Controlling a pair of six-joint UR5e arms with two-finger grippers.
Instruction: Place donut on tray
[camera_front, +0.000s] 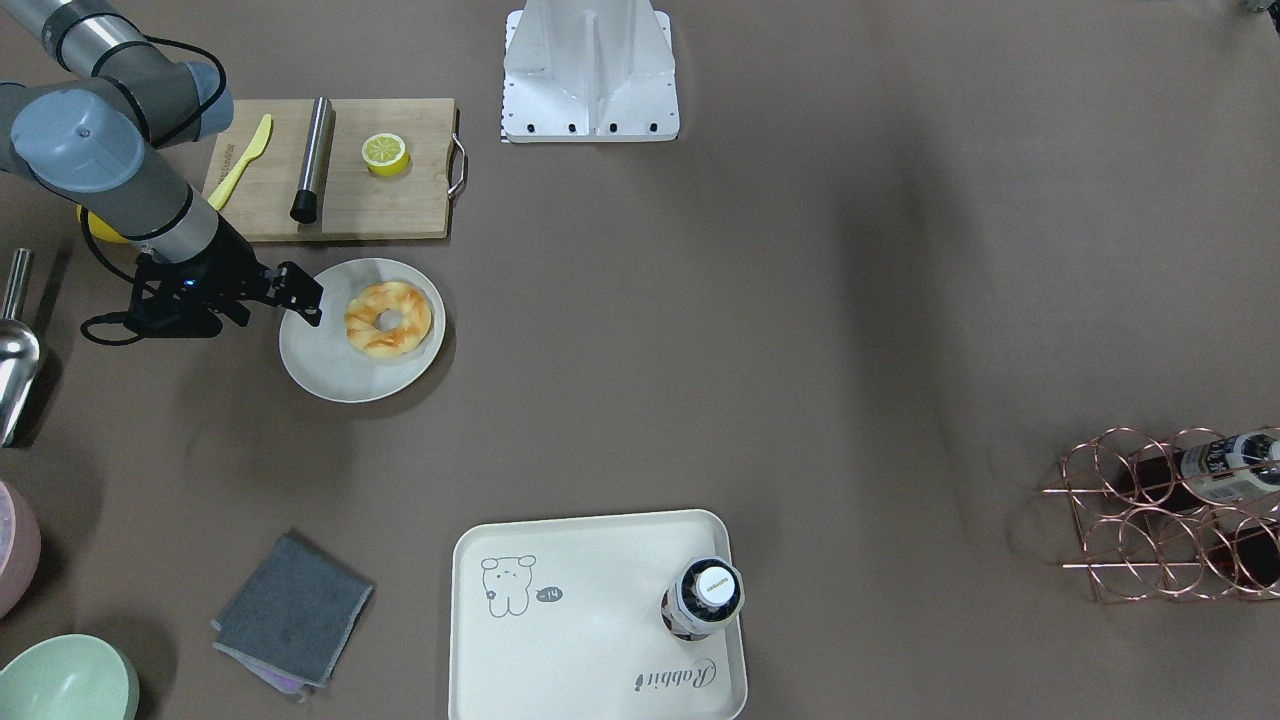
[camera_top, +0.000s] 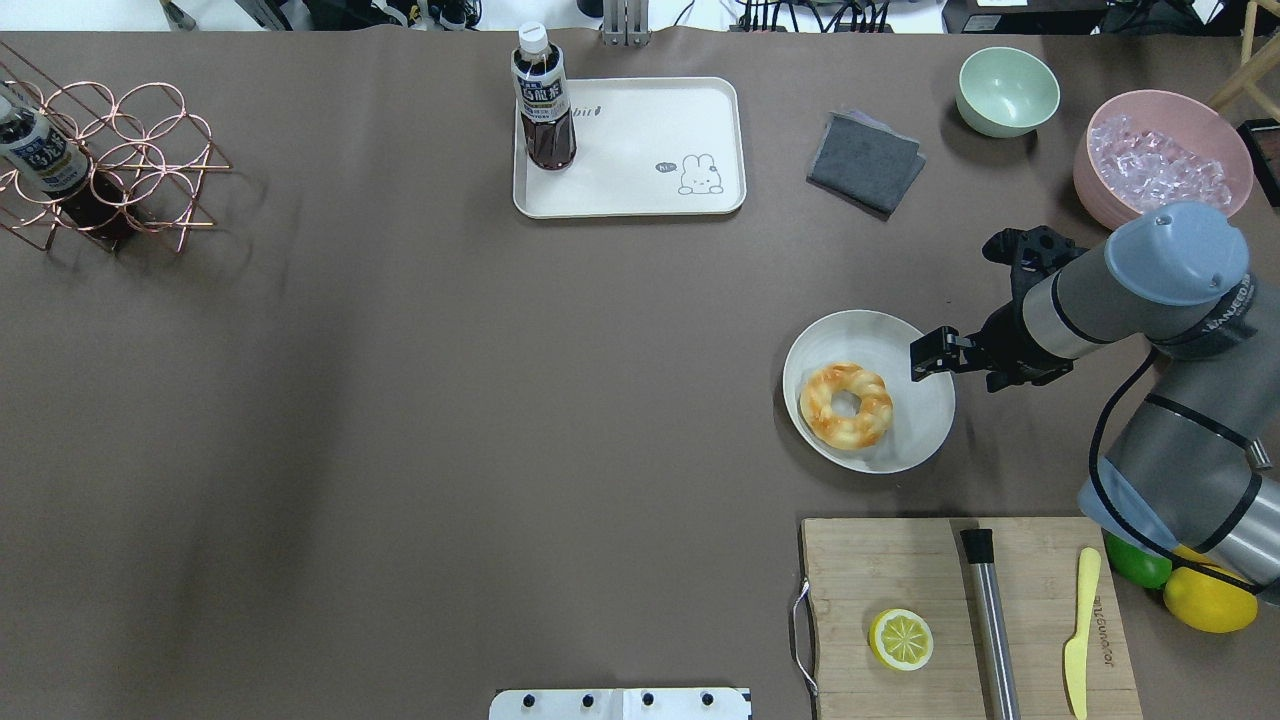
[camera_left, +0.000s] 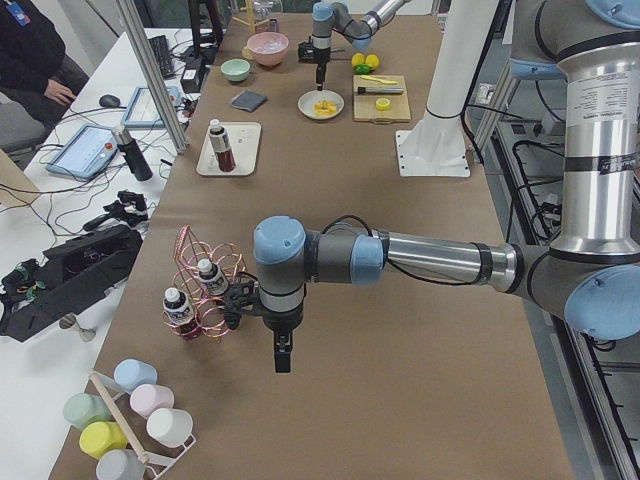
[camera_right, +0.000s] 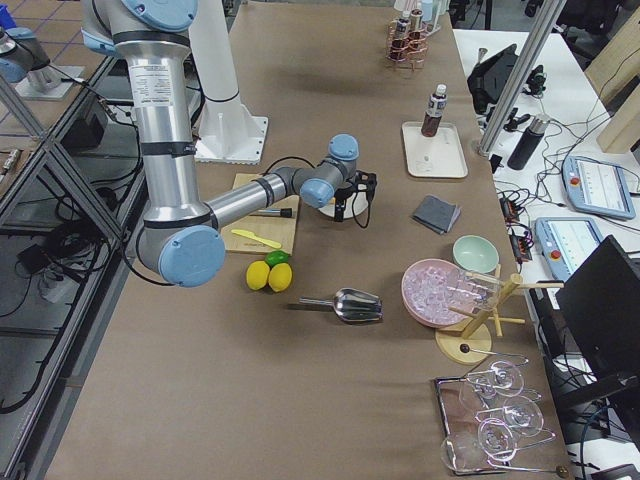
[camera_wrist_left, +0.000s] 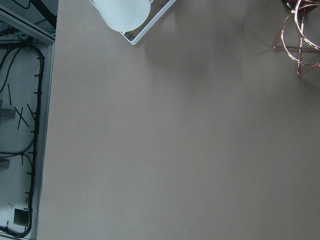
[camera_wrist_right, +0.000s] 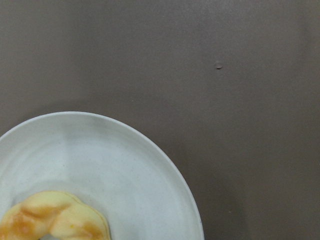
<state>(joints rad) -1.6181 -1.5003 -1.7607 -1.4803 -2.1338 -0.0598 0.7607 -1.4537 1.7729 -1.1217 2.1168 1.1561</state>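
The donut (camera_front: 388, 318), a golden-orange twisted ring, lies on a round white plate (camera_front: 330, 365); it also shows in the overhead view (camera_top: 846, 404) and at the lower left of the right wrist view (camera_wrist_right: 55, 217). My right gripper (camera_top: 925, 357) hangs above the plate's rim beside the donut, apart from it, and looks open and empty. The cream tray (camera_top: 640, 140) with the bear drawing lies at the far side of the table, with a dark bottle (camera_top: 543, 100) standing on one end. My left gripper (camera_left: 282, 358) hangs over bare table far away; I cannot tell if it is open.
A wooden board (camera_top: 900, 570) with a lemon half (camera_top: 901, 639), a steel rod and a yellow knife lies near the plate. A grey cloth (camera_top: 865, 160), a green bowl (camera_top: 1007, 90) and a pink bowl of ice (camera_top: 1160, 160) stand beyond it. A copper bottle rack (camera_top: 110, 160) stands far left.
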